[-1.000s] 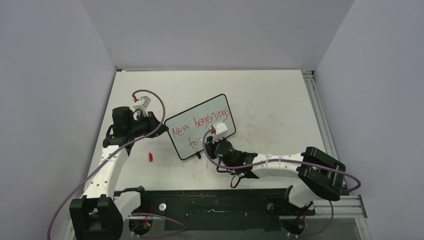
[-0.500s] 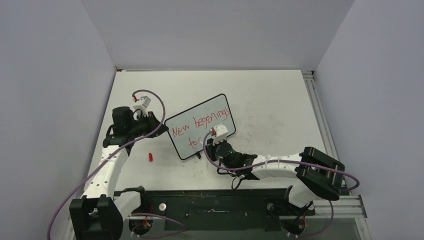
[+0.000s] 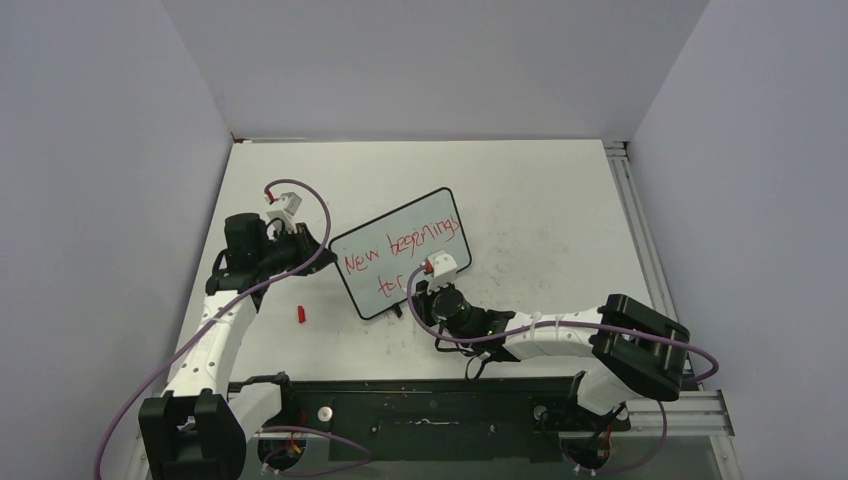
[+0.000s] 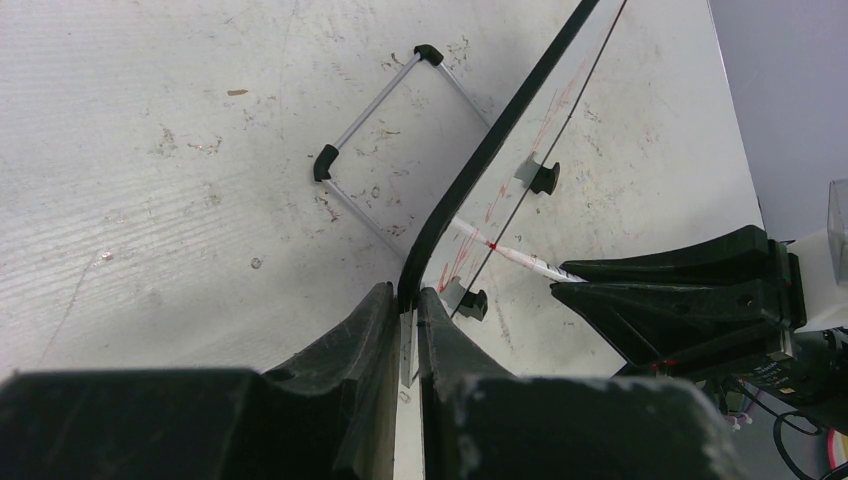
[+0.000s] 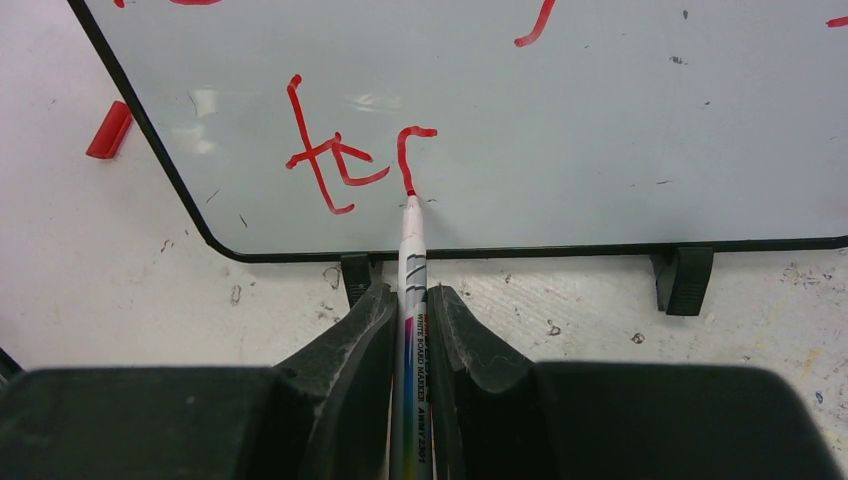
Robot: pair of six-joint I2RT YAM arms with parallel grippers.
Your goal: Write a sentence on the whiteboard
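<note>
The whiteboard (image 3: 402, 252), white with a thin black frame, stands tilted mid-table on two black feet (image 5: 682, 278). Red lettering (image 3: 402, 246) reads "New beginnings" on the top line; the lower line (image 5: 345, 165) shows "to" and a fresh stroke. My left gripper (image 4: 408, 300) is shut on the board's left edge (image 4: 470, 170). My right gripper (image 5: 410, 295) is shut on a white whiteboard marker (image 5: 411, 250), whose red tip touches the board at the bottom of the newest stroke. The marker also shows in the left wrist view (image 4: 515, 255).
A red marker cap (image 3: 301, 314) lies on the table left of the board, also in the right wrist view (image 5: 108, 129). A wire stand (image 4: 385, 140) shows behind the board. Grey walls close the table's left, back and right.
My right gripper has drawn back a little toward the near edge with the marker, and the lower line has gained a stroke after "to". The left arm and board stay still.
</note>
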